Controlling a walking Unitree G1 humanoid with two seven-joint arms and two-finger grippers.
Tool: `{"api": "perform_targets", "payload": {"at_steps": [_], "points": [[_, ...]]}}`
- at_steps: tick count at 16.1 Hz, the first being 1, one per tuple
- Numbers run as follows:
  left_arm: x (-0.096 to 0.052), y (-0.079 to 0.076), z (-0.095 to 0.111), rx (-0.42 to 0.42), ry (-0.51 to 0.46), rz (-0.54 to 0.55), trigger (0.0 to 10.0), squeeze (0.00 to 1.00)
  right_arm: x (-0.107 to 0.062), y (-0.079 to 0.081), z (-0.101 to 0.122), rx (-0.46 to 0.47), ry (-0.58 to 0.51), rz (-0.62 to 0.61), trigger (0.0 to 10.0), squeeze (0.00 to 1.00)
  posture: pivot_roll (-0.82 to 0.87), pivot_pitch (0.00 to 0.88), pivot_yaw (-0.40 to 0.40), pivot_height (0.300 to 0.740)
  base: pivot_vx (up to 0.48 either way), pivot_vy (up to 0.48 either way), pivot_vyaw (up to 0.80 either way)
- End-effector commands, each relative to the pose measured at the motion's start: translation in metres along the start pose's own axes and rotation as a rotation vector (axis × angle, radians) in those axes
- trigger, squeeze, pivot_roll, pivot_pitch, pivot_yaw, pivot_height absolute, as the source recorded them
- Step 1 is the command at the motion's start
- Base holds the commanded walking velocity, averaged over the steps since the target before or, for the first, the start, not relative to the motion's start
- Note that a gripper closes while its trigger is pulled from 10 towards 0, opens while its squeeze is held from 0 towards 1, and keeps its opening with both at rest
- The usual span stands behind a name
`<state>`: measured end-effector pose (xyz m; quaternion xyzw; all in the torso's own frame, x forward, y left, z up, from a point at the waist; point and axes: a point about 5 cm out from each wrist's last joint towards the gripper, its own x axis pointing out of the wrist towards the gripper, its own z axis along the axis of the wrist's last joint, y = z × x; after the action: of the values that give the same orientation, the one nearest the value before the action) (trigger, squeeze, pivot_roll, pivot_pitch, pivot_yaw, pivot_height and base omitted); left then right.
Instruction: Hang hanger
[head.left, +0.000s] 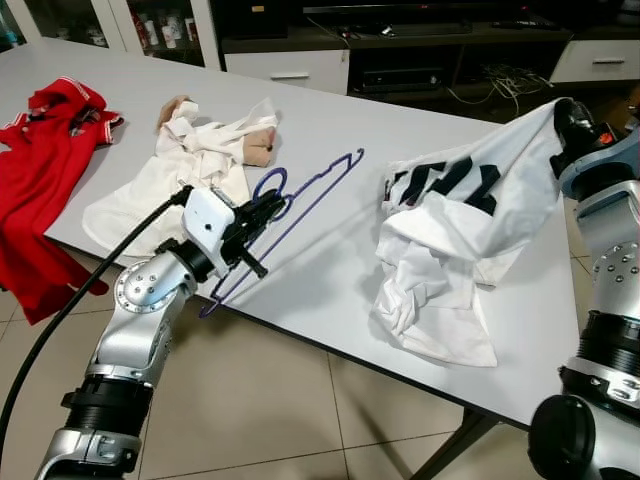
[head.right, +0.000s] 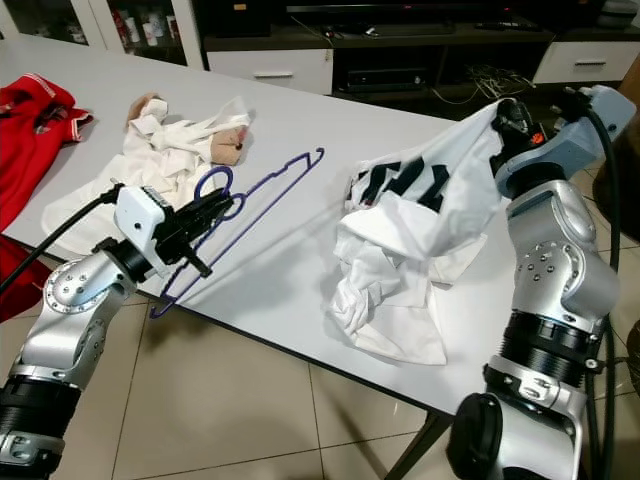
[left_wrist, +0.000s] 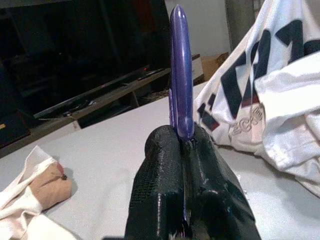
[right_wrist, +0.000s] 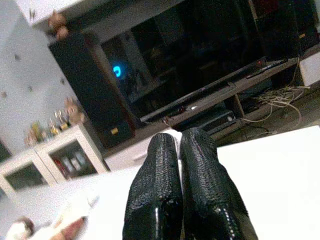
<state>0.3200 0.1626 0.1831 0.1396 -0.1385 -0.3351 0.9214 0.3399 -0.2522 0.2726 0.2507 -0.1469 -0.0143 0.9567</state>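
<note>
two arms over a white tabletop (head.left: 330, 250) here. the left gripper (head.left: 262, 212) sits at the near edge, jaws pinched tight on the purple hanger (head.left: 300, 205), and the left wrist view shows the thin purple wire rising straight out from between the black fingers (left_wrist: 160, 200). the hanger runs diagonally across the tabletop, its hook curled just beside the gripper, its far tip reaching toward the middle, its near corner poking out past the table edge over the tiled floor (head.left: 260, 410).

over on the right, the right gripper (head.right: 512, 118) is up at the top of a white shirt with dark lettering (head.right: 410, 230), lifting one end of it off the surface while the rest spills in folds onto the tabletop. the wrist view has its jaws pressed together, white cloth between their tips.

behind the left gripper, a crumpled white garment (head.left: 190, 165) with a tan patch lies on the tabletop, and a red garment (head.left: 45, 170) hangs over the far left edge. dark cabinets (head.left: 420, 50) stand beyond the table.
</note>
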Motion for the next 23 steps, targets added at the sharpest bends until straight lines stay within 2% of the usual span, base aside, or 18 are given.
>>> {"api": "perform_targets", "payload": {"at_steps": [1, 3, 5, 6, 7, 8, 9, 10, 11, 12, 15, 16, 18, 20, 21, 22, 23], "points": [[-0.001, 0.000, 0.001, 0.011, -0.004, 0.002, 10.0, 0.00, 0.004, 0.003, 0.020, 0.023, -0.074, 0.007, 0.0, 0.00, 0.00, 0.073, 0.005, 0.740, 0.000, 0.000, 0.00], [0.002, 0.001, 0.001, 0.013, -0.006, -0.006, 10.0, 0.00, 0.016, 0.009, 0.032, -0.016, -0.070, 0.052, 0.0, 0.00, -0.01, 0.068, 0.006, 0.740, 0.000, 0.000, 0.00], [0.005, 0.002, 0.003, 0.012, -0.014, -0.003, 10.0, 0.00, 0.026, 0.028, 0.050, -0.033, -0.124, 0.129, 0.0, 0.00, -0.01, 0.067, 0.008, 0.740, 0.000, 0.000, 0.00], [0.005, -0.001, 0.003, 0.011, -0.015, -0.007, 10.0, 0.00, 0.029, 0.042, 0.055, -0.031, -0.132, 0.204, 0.0, 0.00, -0.01, 0.067, 0.006, 0.740, 0.000, 0.000, 0.00], [0.005, -0.001, 0.002, 0.011, -0.015, -0.008, 10.0, 0.00, 0.028, 0.044, 0.054, -0.032, -0.127, 0.221, 0.0, 0.00, -0.01, 0.067, 0.006, 0.740, 0.000, 0.000, 0.00], [0.004, -0.001, 0.002, 0.011, -0.014, -0.005, 10.0, 0.00, 0.025, 0.052, 0.045, -0.044, -0.084, 0.291, 0.0, 0.00, 0.00, 0.070, 0.000, 0.740, 0.000, 0.000, 0.00], [0.001, -0.001, 0.002, 0.010, -0.011, 0.004, 10.0, 0.00, 0.016, 0.063, 0.025, -0.070, -0.001, 0.400, 0.0, 0.00, 0.01, 0.073, -0.003, 0.740, 0.000, 0.000, 0.00], [-0.002, 0.001, 0.001, 0.013, -0.006, 0.015, 10.0, 0.00, -0.003, 0.074, -0.002, -0.096, 0.099, 0.527, 0.0, 0.00, 0.01, 0.076, -0.004, 0.740, 0.000, 0.000, 0.00], [-0.005, 0.002, 0.001, 0.015, -0.002, 0.021, 10.0, 0.00, -0.028, 0.083, -0.027, -0.082, 0.192, 0.653, 0.0, 0.00, 0.02, 0.079, -0.003, 0.740, 0.000, 0.000, 0.00], [-0.007, 0.003, 0.001, 0.017, 0.001, 0.024, 10.0, 0.00, -0.050, 0.087, -0.041, -0.068, 0.256, 0.750, 0.0, 0.00, 0.02, 0.081, -0.001, 0.740, 0.000, 0.000, 0.00], [-0.008, 0.006, 0.002, 0.021, 0.006, 0.025, 10.0, 0.00, -0.099, 0.080, -0.068, -0.187, 0.398, 0.957, 0.0, 0.00, 0.02, 0.083, 0.010, 0.740, 0.000, 0.000, 0.00], [-0.007, 0.006, 0.002, 0.022, 0.006, 0.021, 10.0, 0.00, -0.111, 0.076, -0.077, -0.230, 0.456, 0.973, 0.0, 0.00, 0.01, 0.083, 0.013, 0.740, 0.000, 0.000, 0.00], [-0.003, 0.005, 0.003, 0.023, 0.003, 0.005, 10.0, 0.00, -0.130, 0.076, -0.089, -0.303, 0.539, 1.031, 0.0, 0.00, 0.00, 0.082, 0.024, 0.740, 0.000, 0.000, 0.00], [0.000, 0.004, 0.004, 0.022, -0.002, -0.004, 10.0, 0.00, -0.140, 0.077, -0.097, -0.315, 0.594, 1.071, 0.0, 0.00, 0.00, 0.082, 0.024, 0.740, 0.000, 0.000, 0.00], [0.002, 0.004, 0.004, 0.021, -0.004, -0.007, 10.0, 0.00, -0.149, 0.069, -0.108, -0.362, 0.672, 1.099, 3.5, 0.00, -0.01, 0.079, 0.027, 0.740, 0.000, 0.000, 0.00], [0.002, 0.004, 0.004, 0.021, -0.004, -0.008, 10.0, 0.00, -0.160, 0.056, -0.118, -0.440, 0.756, 1.114, 9.1, 0.00, -0.01, 0.080, 0.027, 0.740, 0.000, 0.000, 0.00], [0.002, 0.004, 0.004, 0.021, -0.004, -0.007, 10.0, 0.00, -0.166, 0.047, -0.121, -0.491, 0.804, 1.123, 10.0, 0.00, -0.01, 0.080, 0.027, 0.740, 0.000, 0.000, 0.00]]}}
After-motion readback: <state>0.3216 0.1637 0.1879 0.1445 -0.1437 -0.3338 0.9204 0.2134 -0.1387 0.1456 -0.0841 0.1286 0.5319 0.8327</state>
